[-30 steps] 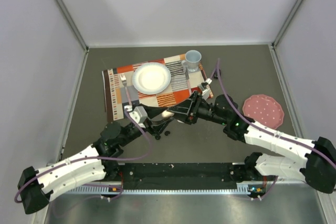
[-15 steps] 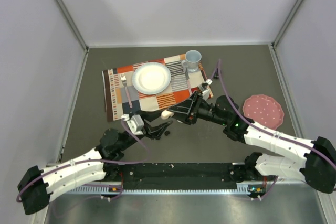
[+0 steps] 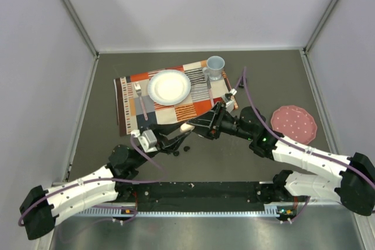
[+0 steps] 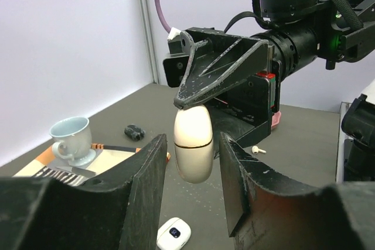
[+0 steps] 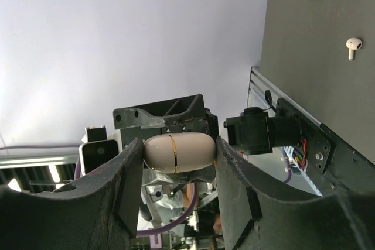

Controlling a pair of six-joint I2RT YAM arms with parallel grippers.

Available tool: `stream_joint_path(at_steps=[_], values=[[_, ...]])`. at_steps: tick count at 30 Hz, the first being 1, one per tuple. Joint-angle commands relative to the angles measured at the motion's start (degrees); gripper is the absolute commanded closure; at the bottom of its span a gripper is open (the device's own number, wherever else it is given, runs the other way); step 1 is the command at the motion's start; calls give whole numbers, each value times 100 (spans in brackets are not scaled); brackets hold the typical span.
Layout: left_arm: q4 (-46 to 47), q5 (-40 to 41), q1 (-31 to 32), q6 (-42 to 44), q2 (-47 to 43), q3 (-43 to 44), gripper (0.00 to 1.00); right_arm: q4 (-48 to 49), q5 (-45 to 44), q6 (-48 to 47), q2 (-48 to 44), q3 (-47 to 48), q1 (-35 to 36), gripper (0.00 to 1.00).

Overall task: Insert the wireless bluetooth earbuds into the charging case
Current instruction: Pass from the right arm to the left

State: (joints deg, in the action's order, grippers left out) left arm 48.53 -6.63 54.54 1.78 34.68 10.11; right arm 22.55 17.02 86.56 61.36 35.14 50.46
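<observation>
We've the charging case [image 4: 193, 136] pinched lengthwise in the right end effector [image 5: 176, 153] — left end effector [image 4: 193, 150], spread, straddles its sides

Pale lavender walls [image 3: 199, 4] are boxing in a dark grey tabletop [image 3: 281, 80] — aluminium corner posts [image 3: 71, 11] are running upward, soft even light falling throughout.

Case [image 5: 179, 152]: smooth cream plastic, glossy, with a thin gold metallic band at the seam.
Left fingers [image 4: 146, 174]: matt black plastic, faintly grainy.
Earbud [image 5: 353, 45]: glossy white plastic.
Table [image 3: 263, 74]: matt dark grey, finely speckled.
Mat [image 3: 187, 108]: woven cloth, matt.
Plate [image 3: 169, 86], cup [image 4: 69, 136]: glazed, smooth, slight sheen.
</observation>
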Motion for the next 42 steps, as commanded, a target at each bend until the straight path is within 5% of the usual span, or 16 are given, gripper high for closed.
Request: stream_joint_path(at_steps=[1,13,27,35,37,42], values=[[218,-66,-5,77,83,123,54,180,-14,-78,-98,151,-36,99],[227,57,-5,68,171,167,53,145,39,-113,-46,213,-27,99],[236,110,-5,24,233,176,78,206,100,-131,60,239,-36,98],[113,145,-5,-90,259,211,100,-259,144,-482,77,485,-36,82],[95,145,-5,-108,259,211,100,-364,135,-553,78,555,-36,85],[95,241,4,-169,224,211,82,-356,162,-535,121,556,-36,93]])
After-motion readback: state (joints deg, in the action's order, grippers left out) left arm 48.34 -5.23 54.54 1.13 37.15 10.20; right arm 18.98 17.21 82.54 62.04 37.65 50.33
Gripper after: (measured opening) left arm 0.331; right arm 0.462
